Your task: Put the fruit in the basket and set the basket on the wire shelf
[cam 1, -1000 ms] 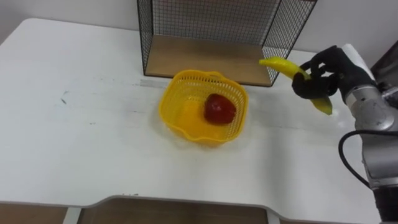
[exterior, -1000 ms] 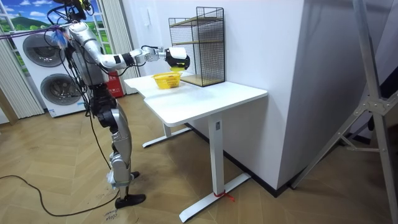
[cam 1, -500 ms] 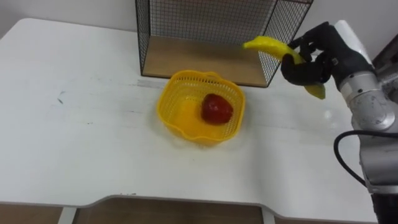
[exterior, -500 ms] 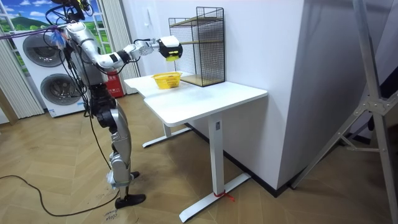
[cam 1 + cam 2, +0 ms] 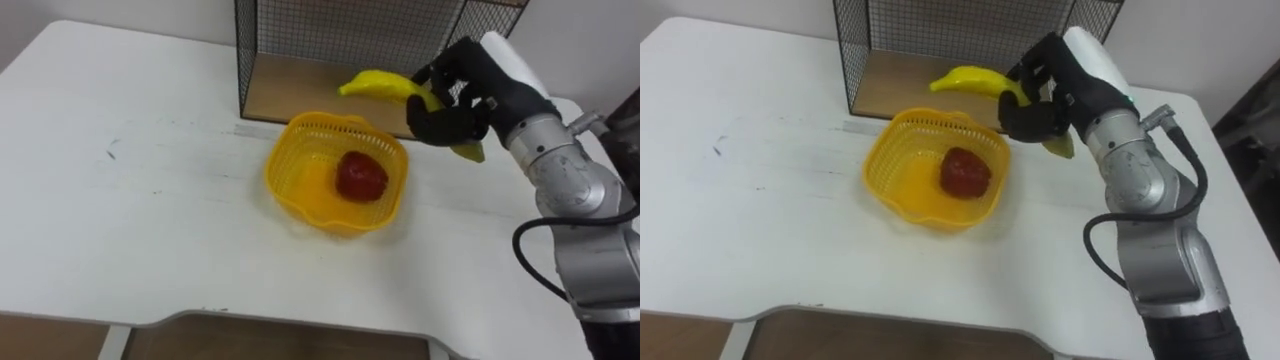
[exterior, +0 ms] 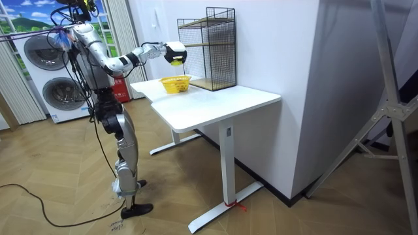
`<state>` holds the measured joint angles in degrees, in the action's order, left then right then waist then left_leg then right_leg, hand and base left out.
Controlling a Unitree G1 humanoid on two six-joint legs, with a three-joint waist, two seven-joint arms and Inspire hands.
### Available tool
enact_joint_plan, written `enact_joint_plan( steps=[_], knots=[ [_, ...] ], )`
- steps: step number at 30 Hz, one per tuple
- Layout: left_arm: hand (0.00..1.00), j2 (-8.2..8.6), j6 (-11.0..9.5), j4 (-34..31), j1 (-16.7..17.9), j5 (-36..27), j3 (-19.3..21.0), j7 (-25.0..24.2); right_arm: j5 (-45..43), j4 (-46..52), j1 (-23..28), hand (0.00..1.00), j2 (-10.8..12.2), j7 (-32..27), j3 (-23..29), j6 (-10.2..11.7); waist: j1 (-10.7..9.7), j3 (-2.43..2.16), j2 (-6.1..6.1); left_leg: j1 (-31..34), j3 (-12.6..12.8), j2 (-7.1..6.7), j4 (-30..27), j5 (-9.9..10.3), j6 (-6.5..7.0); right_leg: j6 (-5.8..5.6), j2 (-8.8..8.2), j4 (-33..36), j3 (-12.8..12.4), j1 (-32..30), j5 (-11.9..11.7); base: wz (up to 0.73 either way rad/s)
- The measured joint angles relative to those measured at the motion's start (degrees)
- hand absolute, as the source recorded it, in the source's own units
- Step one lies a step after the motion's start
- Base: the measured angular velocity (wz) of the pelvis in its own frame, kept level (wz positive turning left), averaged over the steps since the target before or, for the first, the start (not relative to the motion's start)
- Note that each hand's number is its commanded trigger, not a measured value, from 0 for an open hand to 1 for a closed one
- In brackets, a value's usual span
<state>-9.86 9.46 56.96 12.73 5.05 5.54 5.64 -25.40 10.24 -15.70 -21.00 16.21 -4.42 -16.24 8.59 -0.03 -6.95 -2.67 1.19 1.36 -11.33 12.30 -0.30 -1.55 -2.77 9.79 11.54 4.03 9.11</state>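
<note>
A yellow plastic basket (image 5: 300,190) (image 5: 902,175) sits on the white table (image 5: 150,230), just in front of the wire shelf (image 5: 340,40). A red apple (image 5: 360,176) (image 5: 965,170) lies inside it. My right hand (image 5: 455,95) (image 5: 1045,95) is shut on a yellow banana (image 5: 385,86) (image 5: 970,80) and holds it in the air above the basket's far right rim. The banana's free end points left, in front of the shelf's wooden base (image 5: 300,95). In the room view I stand at the table's end with the right hand (image 6: 174,52) raised over the basket (image 6: 175,84).
The wire shelf (image 6: 208,47) stands at the back of the table (image 6: 215,104) against the wall, its mesh front edge close behind the banana. Washing machines (image 6: 39,78) stand behind me at the room view's left.
My right hand has carried the banana leftward, from beside the shelf's right corner to above the basket's far right rim. The camera has shifted slightly.
</note>
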Motion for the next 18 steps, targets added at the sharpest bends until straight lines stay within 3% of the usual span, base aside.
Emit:
enact_joint_plan(
  steps=[4,8,13,14,15,17,18],
  knots=[
    [0.0,0.0,-0.1,0.4,-0.1,0.0,-0.2,0.0,-1.7,0.0,0.0,1.0,0.5,2.4,-2.0,0.0,0.2,0.38,0.24,0.1,0.0,0.01,0.4,0.0,-0.01,0.0,0.06,0.0,-0.1,0.0,0.0,0.0],
    [0.0,-0.22,-0.2,1.6,-0.3,0.0,-0.5,0.0,-3.9,0.0,0.0,1.0,0.9,5.2,-3.9,-0.1,0.7,0.41,0.22,0.0,0.0,0.05,0.6,0.0,-0.01,0.0,0.14,0.0,-0.1,-0.1,0.0,0.0],
    [0.0,-0.38,0.0,4.9,-1.8,0.0,-2.1,0.0,-6.1,0.0,0.2,1.0,3.6,6.8,-6.3,-0.1,1.3,0.44,0.25,-0.1,0.0,0.04,0.6,0.0,-0.01,0.0,0.16,-0.1,-0.2,-0.2,0.0,0.0],
    [0.0,-0.36,0.1,5.2,-1.9,0.0,-2.3,0.0,-6.1,0.0,0.3,0.91,3.9,6.8,-6.5,-0.1,1.3,0.44,0.26,-0.1,0.0,0.04,0.5,0.0,-0.01,0.0,0.16,-0.1,-0.2,-0.2,0.0,0.0],
    [0.0,-0.26,0.1,5.4,-1.9,0.0,-2.5,0.0,-6.1,0.0,0.5,0.69,4.3,6.8,-7.3,-0.1,1.3,0.45,0.27,-0.1,0.0,0.04,0.5,0.0,-0.01,0.0,0.16,-0.1,-0.2,-0.2,0.0,0.0],
    [0.0,-0.23,0.1,6.0,-1.9,0.0,-2.5,0.1,-6.1,0.0,0.8,0.47,4.8,7.0,-8.0,-0.1,1.3,0.48,0.31,0.0,-0.1,0.04,0.5,0.0,-0.01,0.0,0.16,-0.1,-0.2,-0.2,0.0,0.0],
    [0.0,-0.23,0.1,6.3,-2.0,0.0,-2.5,0.1,-6.1,0.0,1.0,0.0,5.3,7.0,-8.0,-0.1,1.3,0.52,0.37,0.0,-0.2,0.04,0.5,0.0,-0.01,0.0,0.16,-0.1,-0.2,-0.2,0.0,0.0]
  ],
)
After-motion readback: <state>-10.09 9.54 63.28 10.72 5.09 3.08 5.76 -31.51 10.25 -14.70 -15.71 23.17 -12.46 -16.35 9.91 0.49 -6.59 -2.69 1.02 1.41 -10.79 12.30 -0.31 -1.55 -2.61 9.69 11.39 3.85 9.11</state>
